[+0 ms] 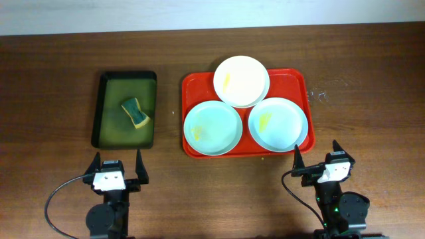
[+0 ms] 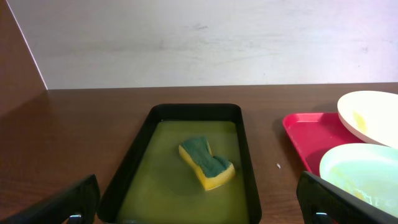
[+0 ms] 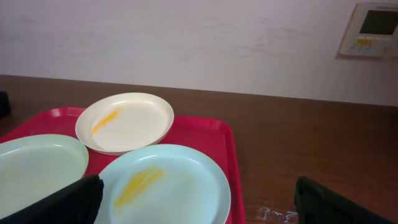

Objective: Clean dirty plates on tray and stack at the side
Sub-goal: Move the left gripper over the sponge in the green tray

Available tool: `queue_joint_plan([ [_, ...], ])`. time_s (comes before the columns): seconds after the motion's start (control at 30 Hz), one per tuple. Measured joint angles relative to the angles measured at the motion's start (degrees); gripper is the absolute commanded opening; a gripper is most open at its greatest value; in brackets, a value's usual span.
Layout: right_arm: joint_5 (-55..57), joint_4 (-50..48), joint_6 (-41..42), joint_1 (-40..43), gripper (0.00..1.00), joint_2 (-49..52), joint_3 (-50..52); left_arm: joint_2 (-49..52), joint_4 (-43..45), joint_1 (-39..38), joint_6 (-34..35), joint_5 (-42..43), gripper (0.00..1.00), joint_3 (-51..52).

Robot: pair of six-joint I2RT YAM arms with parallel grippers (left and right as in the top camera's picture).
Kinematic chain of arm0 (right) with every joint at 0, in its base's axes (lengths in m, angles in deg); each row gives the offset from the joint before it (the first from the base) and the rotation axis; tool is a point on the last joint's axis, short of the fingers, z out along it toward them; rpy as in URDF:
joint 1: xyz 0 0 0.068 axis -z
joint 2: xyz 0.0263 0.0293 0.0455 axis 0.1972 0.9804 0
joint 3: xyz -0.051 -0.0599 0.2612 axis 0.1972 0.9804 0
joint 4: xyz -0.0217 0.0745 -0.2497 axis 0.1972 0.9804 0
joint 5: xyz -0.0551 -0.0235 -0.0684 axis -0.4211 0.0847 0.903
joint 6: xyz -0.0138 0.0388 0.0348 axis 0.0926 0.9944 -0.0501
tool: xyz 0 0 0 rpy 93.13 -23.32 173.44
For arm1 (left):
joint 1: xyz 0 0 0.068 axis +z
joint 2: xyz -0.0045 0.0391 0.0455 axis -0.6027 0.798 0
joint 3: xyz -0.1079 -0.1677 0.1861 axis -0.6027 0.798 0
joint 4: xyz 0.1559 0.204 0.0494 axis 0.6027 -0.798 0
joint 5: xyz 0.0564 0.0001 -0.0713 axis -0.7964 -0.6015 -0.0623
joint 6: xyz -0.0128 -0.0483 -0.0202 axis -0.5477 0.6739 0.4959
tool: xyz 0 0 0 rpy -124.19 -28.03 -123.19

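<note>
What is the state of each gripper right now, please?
Left gripper: open, holding nothing.
Right gripper: open, holding nothing.

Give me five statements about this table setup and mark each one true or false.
1. The cream plate on the red tray has a yellow smear. True.
2. The sponge lies on the red tray. False: the sponge lies in the dark tray.
3. The left claw grips a plate. False: the left claw is open and empty.
4. Two pale blue plates sit on the red tray. True.
5. The right claw is open. True.
</note>
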Motion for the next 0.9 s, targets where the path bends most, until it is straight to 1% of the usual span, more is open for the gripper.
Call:
queue_joint_plan([
  [0.83,0.0,0.0,0.0,0.0,0.98,0.0,0.0,0.0,0.0,0.0,0.0,0.0,0.99,0.0],
  [0.9,0.0,0.0,0.0,0.0,0.98,0.0,0.0,0.0,0.0,0.0,0.0,1.3,0.99,0.0],
])
